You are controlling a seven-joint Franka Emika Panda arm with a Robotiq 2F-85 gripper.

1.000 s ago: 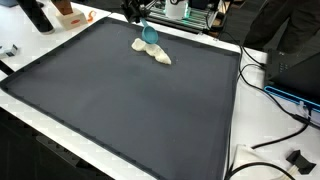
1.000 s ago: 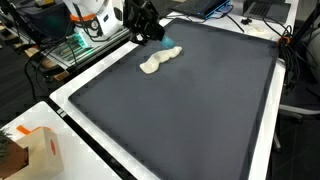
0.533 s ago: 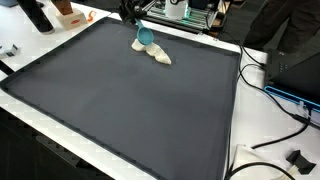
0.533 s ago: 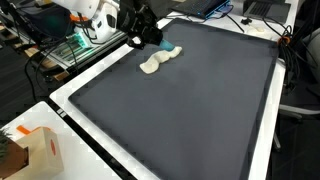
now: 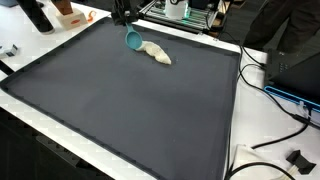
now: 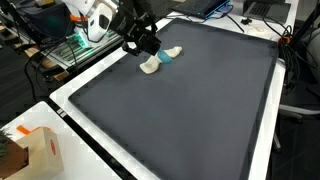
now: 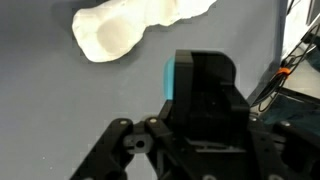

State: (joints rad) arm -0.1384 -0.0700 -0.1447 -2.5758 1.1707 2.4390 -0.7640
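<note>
Close under my wrist camera, my gripper (image 7: 196, 72) fills the lower half of the picture. Only a sliver of the teal cup (image 7: 170, 78) shows beside the black finger block, so from there I cannot read how my fingers stand. Just beyond it the white lump (image 7: 130, 25) lies flat on the dark mat (image 7: 60, 100), with a clear strip of mat between it and the cup.

In an exterior view the cup (image 5: 133, 39) hangs tilted below my gripper (image 5: 127, 28), so I judge my fingers are pinching its handle. It sits near the far edge of the mat (image 5: 120, 110), just beside the lump (image 5: 156, 53). I cannot tell whether it clears the mat or grazes it.

As for progress, I take the grasp as made and the cup as in my hold. It has not been set down anywhere, and the lump is untouched.

The wrist view alone gives the lump's bumpy outline and its gap from the cup. One exterior view shows the cup nearly whole. In another my gripper (image 6: 150, 48) covers most of it, leaving a teal scrap (image 6: 166, 55) that seems to meet the lump (image 6: 152, 64). That view also shows a cardboard box (image 6: 38, 150) at the near corner.
</note>
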